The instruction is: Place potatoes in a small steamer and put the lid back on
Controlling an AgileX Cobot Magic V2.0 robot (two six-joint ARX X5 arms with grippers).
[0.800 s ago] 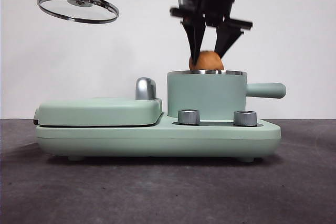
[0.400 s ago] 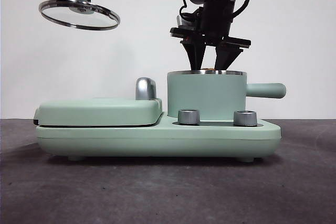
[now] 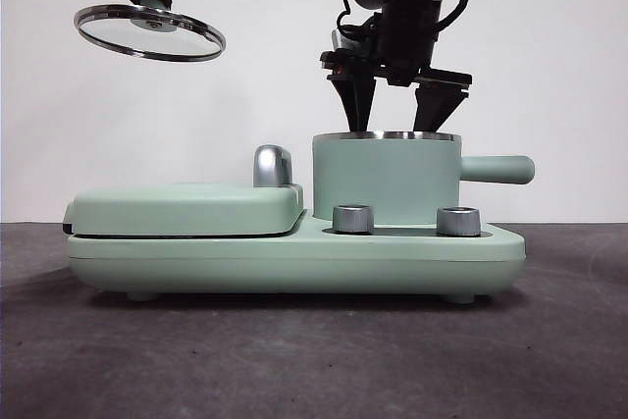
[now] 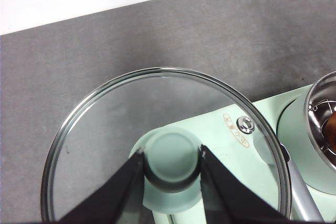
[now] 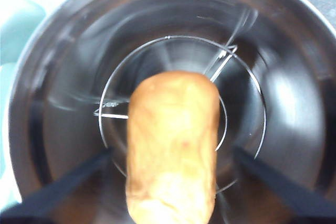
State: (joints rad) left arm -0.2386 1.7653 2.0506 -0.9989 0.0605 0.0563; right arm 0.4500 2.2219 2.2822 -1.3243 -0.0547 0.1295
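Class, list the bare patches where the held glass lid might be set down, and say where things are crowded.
Free: the dark table in front of the mint-green cooker base, and the flat green griddle cover beneath the round glass lid held by the left pincer. Crowded: the small mint-green steamer, with the orange-brown potato inside and the open right pincer at its rim.

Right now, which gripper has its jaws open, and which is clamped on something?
The right gripper, over the small steamer, is open; the potato lies free inside. The left gripper is clamped on the lid knob, up high beside the pot.
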